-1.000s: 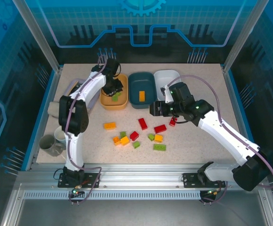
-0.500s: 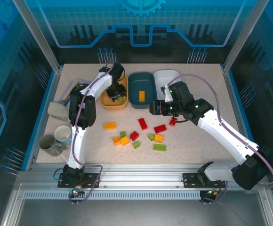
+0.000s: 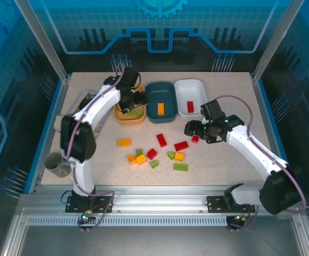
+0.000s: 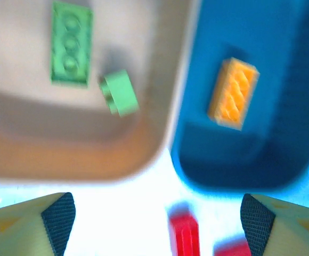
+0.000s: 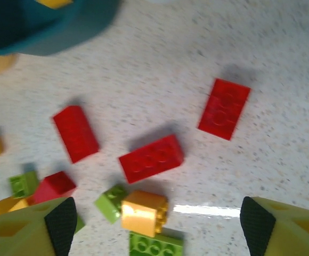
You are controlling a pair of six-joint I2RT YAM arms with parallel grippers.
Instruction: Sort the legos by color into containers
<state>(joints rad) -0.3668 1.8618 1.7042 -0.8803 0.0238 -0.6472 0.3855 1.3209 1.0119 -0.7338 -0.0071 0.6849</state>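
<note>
Yellow left gripper and right gripper wide apart, empty.

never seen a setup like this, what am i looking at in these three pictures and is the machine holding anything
These are two white robot arms bolted to a table's near edge: the left arm and the right arm. The wide picture comes from a fixed camera above and behind them. Each close-up comes from a camera on one wrist, looking down past that arm's jaws. At the back stand an orange tub with green bricks, a teal tub with an orange-yellow brick, and a white tub with a red brick. More loose bricks lie on the table. Both pairs of jaws stand open, holding nothing.
</note>
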